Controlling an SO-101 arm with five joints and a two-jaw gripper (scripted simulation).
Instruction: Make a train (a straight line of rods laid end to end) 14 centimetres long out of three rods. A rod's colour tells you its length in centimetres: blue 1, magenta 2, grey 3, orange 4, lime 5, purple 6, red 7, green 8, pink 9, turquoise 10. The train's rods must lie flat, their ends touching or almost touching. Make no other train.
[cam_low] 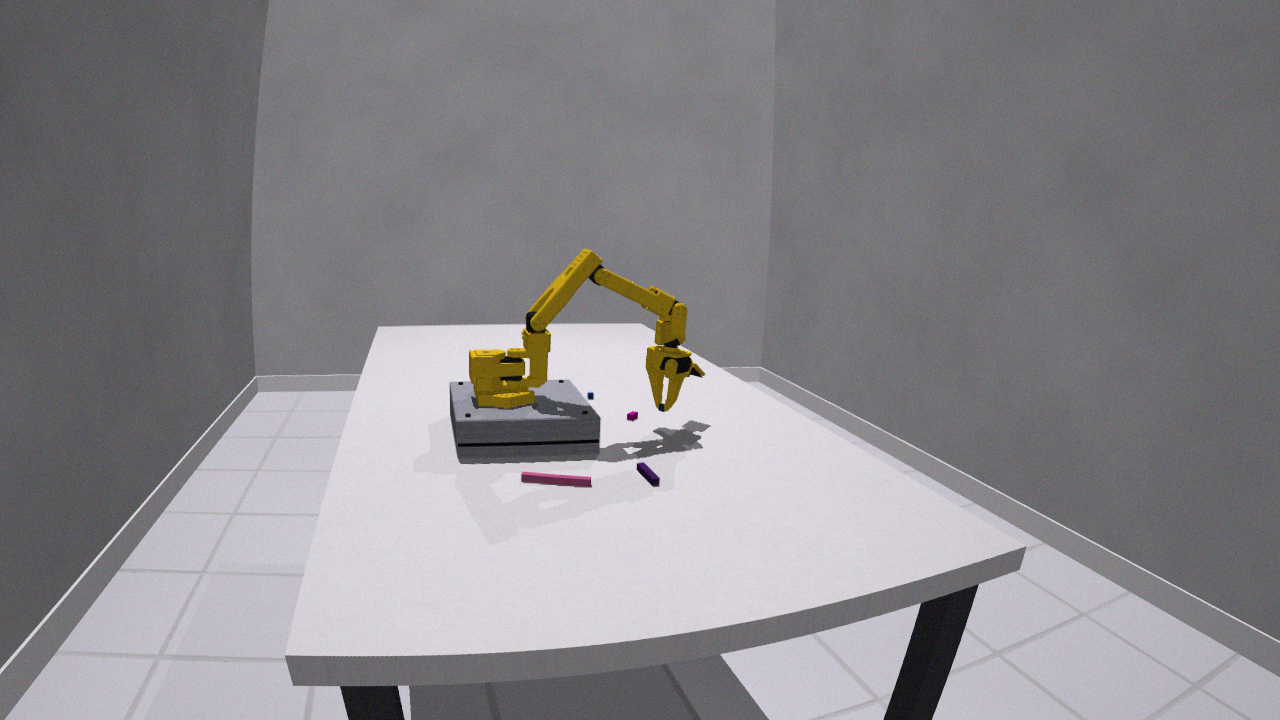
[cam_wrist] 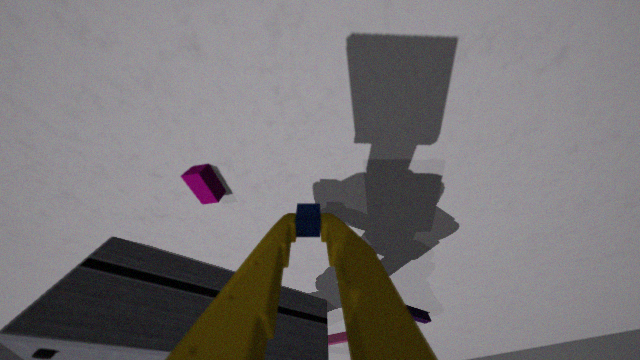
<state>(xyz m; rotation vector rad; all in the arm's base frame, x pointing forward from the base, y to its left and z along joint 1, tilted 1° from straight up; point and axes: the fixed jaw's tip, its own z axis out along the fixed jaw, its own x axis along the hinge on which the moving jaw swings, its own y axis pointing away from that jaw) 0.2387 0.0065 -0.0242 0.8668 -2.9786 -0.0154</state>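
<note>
Gripper [cam_wrist: 307, 231] clenched on tiny blue rod [cam_wrist: 308, 219], above desk [cam_low: 716, 537]; light, stiff, likely slippery; best pinched mid-faces.
</note>
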